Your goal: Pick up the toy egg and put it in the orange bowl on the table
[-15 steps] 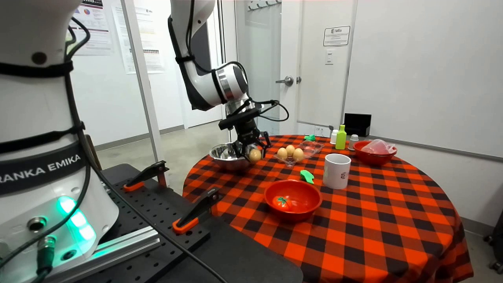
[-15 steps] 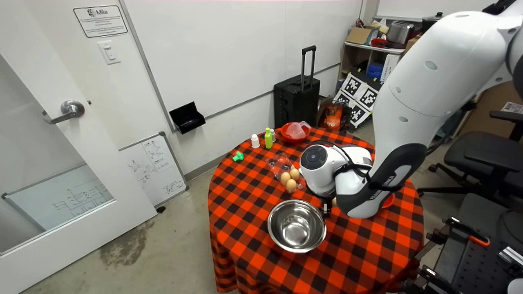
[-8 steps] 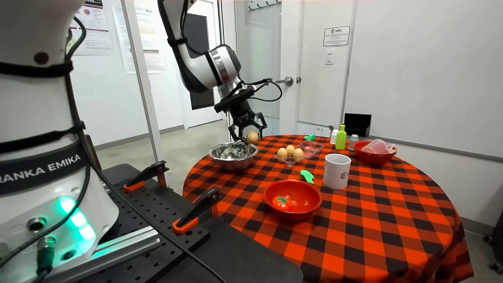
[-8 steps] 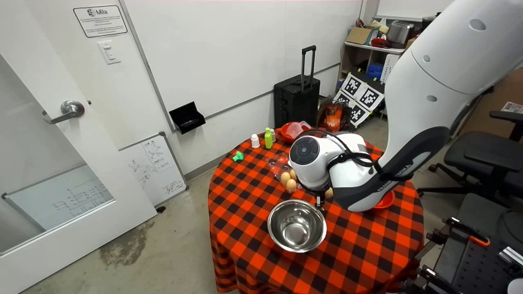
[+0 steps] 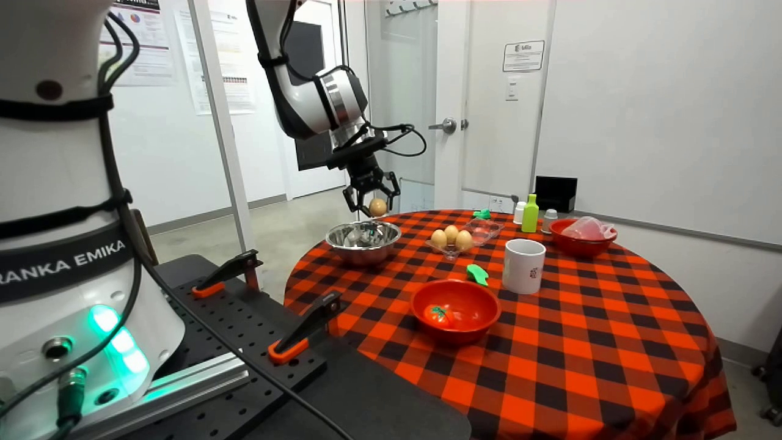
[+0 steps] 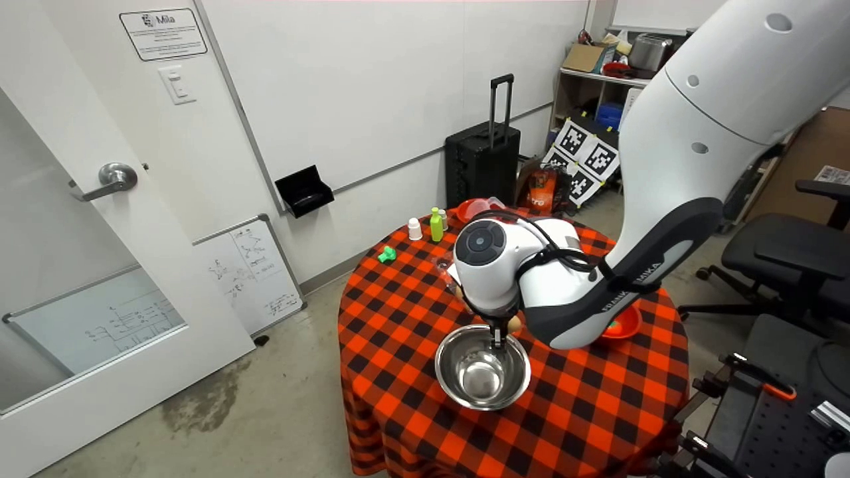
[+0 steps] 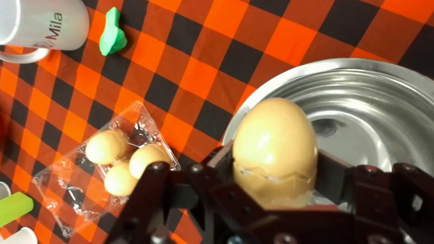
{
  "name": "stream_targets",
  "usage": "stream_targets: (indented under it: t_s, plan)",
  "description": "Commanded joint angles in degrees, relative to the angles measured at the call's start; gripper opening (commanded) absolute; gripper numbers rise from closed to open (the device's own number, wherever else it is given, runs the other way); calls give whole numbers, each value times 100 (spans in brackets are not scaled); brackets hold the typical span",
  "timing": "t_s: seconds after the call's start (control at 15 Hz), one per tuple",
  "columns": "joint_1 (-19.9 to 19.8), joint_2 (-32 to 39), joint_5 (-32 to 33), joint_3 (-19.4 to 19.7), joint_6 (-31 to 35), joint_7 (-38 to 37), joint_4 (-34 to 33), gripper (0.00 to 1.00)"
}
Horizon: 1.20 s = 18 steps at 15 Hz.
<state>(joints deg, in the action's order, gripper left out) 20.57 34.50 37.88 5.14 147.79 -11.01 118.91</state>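
My gripper is shut on the toy egg, a smooth beige egg. In the wrist view the toy egg stands between both finger pads and shows a jagged seam round its lower part. The gripper holds it in the air, near and above the rim of the silver metal bowl. The glossy orange bowl is on the table nearer the robot base, with a toy tomato in it. In an exterior view the arm partly hides the orange bowl. It is out of the wrist view.
The silver metal bowl is under the gripper. A clear carton holds three more eggs. A white mug and a green toy stand beyond the orange bowl. A green bottle and a red bowl are at the back.
My gripper has risen from beside the metal bowl with the toy egg in it. It has then moved sideways, towards and over the metal bowl's rim. The orange bowl has not moved.
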Motion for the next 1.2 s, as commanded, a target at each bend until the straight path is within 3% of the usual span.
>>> stream_targets:
  t_s: [0.0, 1.0, 1.07, 1.13]
  plan:
    - [-339, 365, -203, -373, 46, 459, -384, 18]
    - [-950, 2055, -1615, -1195, 32, 2475, -1765, 18]
    - [-967, 2127, -1663, -1197, 17, 2527, -1829, 21]
    - [-988, 2197, -1702, -1202, 18, 2562, -1892, 30]
